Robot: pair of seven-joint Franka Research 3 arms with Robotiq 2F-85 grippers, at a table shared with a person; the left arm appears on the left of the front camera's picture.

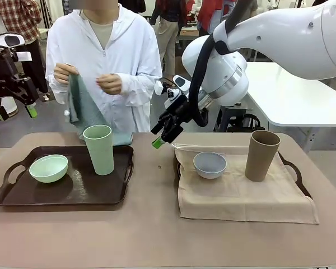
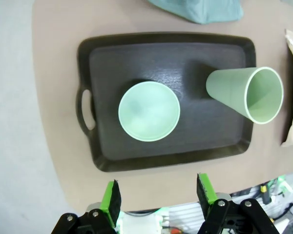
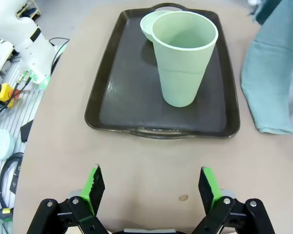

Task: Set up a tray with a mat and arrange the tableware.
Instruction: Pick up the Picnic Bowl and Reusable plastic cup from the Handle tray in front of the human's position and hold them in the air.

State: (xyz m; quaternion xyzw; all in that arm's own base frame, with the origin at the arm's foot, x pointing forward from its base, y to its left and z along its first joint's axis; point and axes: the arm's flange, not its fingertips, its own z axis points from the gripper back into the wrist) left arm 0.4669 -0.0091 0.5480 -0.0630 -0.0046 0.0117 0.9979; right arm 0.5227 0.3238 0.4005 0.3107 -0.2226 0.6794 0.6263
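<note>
On the table (image 1: 157, 235) in front of me, two dark trays are sitting side by side. The left tray (image 1: 73, 193) is carrying a mint bowl (image 1: 49, 168) and a pale green tumbler (image 1: 99, 149), both upright and a little apart, w/ no mat under them. The right tray (image 1: 294, 171) is already wearing a beige mat (image 1: 241, 199), w/ a greyish-white bowl (image 1: 209, 165) and a tan tumbler (image 1: 261, 155) standing on it.

The person across from me is holding up a teal cloth (image 1: 84, 109) in both hands, at the far edge by the left tray.

The left gripper (image 1: 17, 112) is hanging high off to the side, fingers spread, nothing in them. The right gripper (image 1: 163, 137) is hovering between the trays, fingers wide apart & empty too.

Handling, as I'm judging it: the tumblers are looking light, stiff and smooth, prob. plastic, tall enough to tip, so I'd be clamping across the wall about mid-height, not too hard. The bowls are looking light & shallow, so pinching the rim w/ one finger inside seems best. The cloth is hanging limp, so it's soft and will be needing a hold at an edge or corner.

Count: 2 trays, 2 bowls, 2 tumblers, 1 mat laid, 1 cloth in hand, 2 grippers.
</note>
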